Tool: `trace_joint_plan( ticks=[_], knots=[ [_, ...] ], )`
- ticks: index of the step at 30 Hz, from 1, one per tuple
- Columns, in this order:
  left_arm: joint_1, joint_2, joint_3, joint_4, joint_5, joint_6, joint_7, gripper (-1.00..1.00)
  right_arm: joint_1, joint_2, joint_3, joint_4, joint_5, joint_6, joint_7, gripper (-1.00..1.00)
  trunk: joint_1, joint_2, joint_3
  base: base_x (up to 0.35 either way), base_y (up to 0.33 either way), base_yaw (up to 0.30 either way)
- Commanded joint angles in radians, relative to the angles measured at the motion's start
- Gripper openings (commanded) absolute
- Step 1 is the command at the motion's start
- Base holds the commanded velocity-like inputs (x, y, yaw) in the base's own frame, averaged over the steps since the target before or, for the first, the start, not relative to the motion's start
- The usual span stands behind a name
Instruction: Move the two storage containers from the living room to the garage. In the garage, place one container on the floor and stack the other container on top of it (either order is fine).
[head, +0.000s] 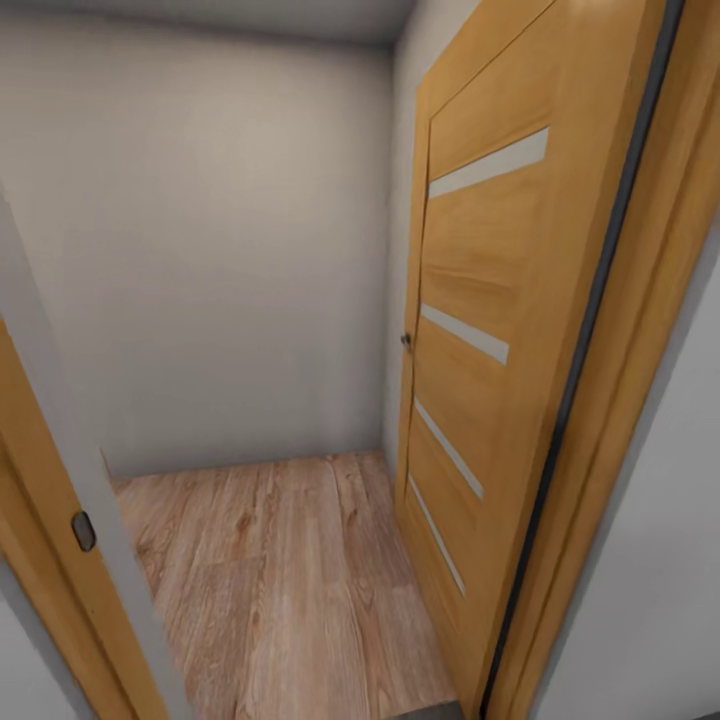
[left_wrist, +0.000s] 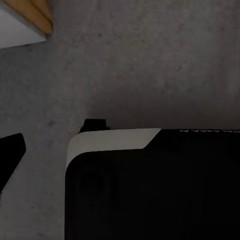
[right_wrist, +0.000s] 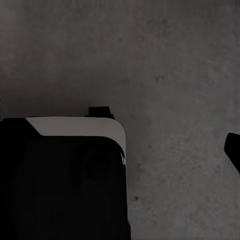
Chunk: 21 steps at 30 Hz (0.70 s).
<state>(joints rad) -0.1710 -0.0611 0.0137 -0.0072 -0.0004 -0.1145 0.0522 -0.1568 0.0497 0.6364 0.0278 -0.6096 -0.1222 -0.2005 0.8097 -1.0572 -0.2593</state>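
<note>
A narrow passage with pale grey walls (head: 210, 250) and a light wood plank floor (head: 280, 580) lies ahead of you, seen through a doorway in the head view. On the right a wooden door (head: 480, 330) with pale inset strips stands swung open against the wall, its small handle (head: 406, 342) at mid-height; on the near left runs the wooden door frame (head: 60, 560) with its dark latch plate (head: 84, 530). Both wrist cameras look down on dark grey, rough concrete floor (left_wrist: 150, 65), with the robot's black base (left_wrist: 150, 190) and its pale trim filling the near part of each, and a corner of orange wood trim (left_wrist: 37, 12) at the edge of the left wrist view. That suggests you stand on the garage side of the threshold, facing back into the house. Neither claw's fingers can be made out clearly; a dark shape sits at the edge of each wrist picture, so you cannot tell whether either claw is open or closed, and nothing orange-red appears in them. Neither storage container can be located from here. The step in hand looks like travel between rooms, most likely a run toward the living room to fetch a container. The next move calls for driving straight through, keeping the base clear of the frame and the door's edge.
</note>
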Motion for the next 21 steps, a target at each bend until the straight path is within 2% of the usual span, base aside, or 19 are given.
trace_joint_plan(
  ticks=[1,16,21],
  knots=[
    [-0.001,0.0,0.001,0.001,-0.001,-0.004,0.003,1.0,-0.001,0.001,0.008,0.003,-0.009,-0.005,0.0,1.0,0.001,-0.001,-0.001,0.319,0.0,0.001],
    [-0.001,0.0,0.001,0.001,-0.001,-0.004,0.003,1.0,-0.001,0.001,0.008,0.003,-0.009,-0.005,0.0,1.0,0.001,-0.001,-0.001,0.317,0.0,0.0],
    [-0.001,0.001,0.002,0.001,0.0,-0.004,0.003,1.0,-0.001,0.001,0.008,0.003,-0.009,-0.005,0.0,1.0,0.001,-0.001,-0.001,0.108,0.0,0.073]
  ],
)
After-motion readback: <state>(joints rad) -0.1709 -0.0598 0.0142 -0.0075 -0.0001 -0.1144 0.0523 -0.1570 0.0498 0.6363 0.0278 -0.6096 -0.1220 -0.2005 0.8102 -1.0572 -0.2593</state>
